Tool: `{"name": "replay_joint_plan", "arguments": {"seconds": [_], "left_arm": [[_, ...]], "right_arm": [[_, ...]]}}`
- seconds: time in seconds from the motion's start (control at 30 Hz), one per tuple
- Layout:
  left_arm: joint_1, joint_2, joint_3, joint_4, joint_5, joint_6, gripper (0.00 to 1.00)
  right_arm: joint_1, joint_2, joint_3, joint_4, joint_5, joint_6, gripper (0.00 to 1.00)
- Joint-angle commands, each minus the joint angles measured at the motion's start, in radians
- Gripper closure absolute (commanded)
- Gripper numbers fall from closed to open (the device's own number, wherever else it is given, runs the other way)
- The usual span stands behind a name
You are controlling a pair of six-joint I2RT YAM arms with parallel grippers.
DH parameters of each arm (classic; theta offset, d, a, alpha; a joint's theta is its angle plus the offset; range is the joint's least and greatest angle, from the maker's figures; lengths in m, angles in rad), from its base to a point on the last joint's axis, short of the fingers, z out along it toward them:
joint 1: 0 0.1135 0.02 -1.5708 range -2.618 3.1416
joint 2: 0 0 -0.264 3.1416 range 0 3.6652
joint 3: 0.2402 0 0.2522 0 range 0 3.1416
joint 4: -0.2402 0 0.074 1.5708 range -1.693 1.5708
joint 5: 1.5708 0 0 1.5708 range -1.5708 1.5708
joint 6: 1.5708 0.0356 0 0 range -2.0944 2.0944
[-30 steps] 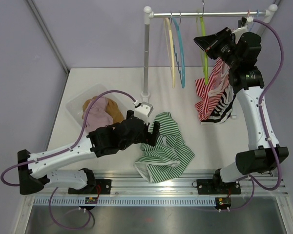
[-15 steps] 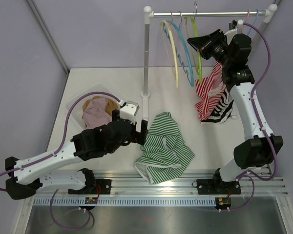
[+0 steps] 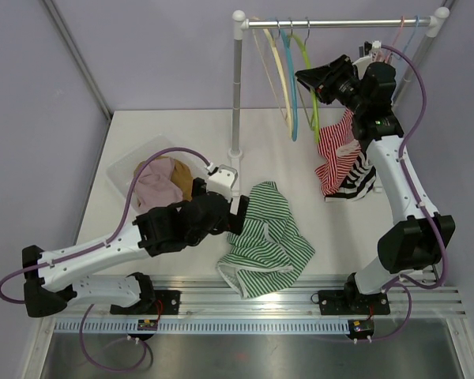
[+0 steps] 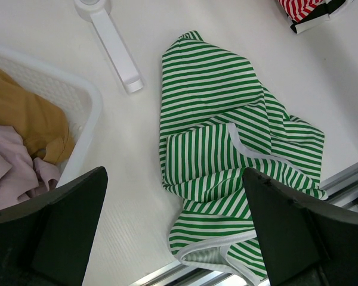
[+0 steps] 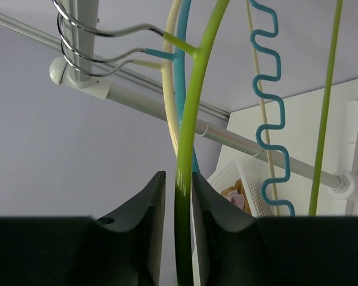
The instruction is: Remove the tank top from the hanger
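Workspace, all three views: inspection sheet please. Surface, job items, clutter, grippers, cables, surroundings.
Surface: white table, no spills or marks seen.
Job's things: green-striped tank top lies crumpled on the table, off any hanger; green hanger hangs bare on the rail.
Clutter: basket holding pink and tan clothes; red-striped garment and black-striped garment by the right arm; cream hanger and blue hanger, both bare.
Grippers: left gripper wide open, empty, above the tank top; right gripper straddles the green hanger, grip unclear.
Cables: purple cables loop off both arms, no snag seen.
Surroundings: rack rail, lilac walls.
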Motion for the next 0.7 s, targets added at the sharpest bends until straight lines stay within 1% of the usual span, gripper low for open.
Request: {"name": "replay_joint_plan", "arguments": {"seconds": [0.0,0.03,0.07,0.1,0.13,0.2,0.33,0.4,0.53,0.67], "left_arm": [[-0.004,0.021,0.010,0.106,-0.015,0.028,0.01],[-0.004,0.026,0.007,0.120,-0.006,0.034,0.01],[-0.006,0.038,-0.004,0.134,0.008,0.041,0.01],[-0.004,0.046,-0.010,0.167,0.037,0.057,0.01],[-0.006,0.055,-0.015,0.181,0.053,0.064,0.01],[-0.004,0.087,-0.025,0.219,0.094,0.089,0.01],[-0.009,0.161,-0.029,0.262,0.145,0.115,0.01],[-0.021,0.194,-0.032,0.296,0.174,0.141,0.01],[-0.044,0.311,-0.015,0.327,0.183,0.161,0.01],[-0.046,0.415,-0.009,0.364,0.234,0.161,0.01]], "right_arm": [[0.002,-0.065,0.025,0.020,-0.017,-0.070,0.66],[0.001,-0.071,0.040,-0.025,-0.015,-0.098,0.61],[-0.001,-0.080,0.051,-0.047,-0.006,-0.116,0.46],[-0.001,-0.097,0.058,-0.070,0.002,-0.135,0.36],[-0.001,-0.106,0.077,-0.116,0.012,-0.177,0.19],[-0.001,-0.144,0.092,-0.168,0.060,-0.225,0.01],[-0.001,-0.218,0.109,-0.291,0.117,-0.366,0.01],[-0.001,-0.269,0.111,-0.349,0.169,-0.443,0.01],[-0.001,-0.364,0.107,-0.454,0.255,-0.572,0.00],[-0.001,-0.491,0.072,-0.561,0.253,-0.664,0.00]]}}
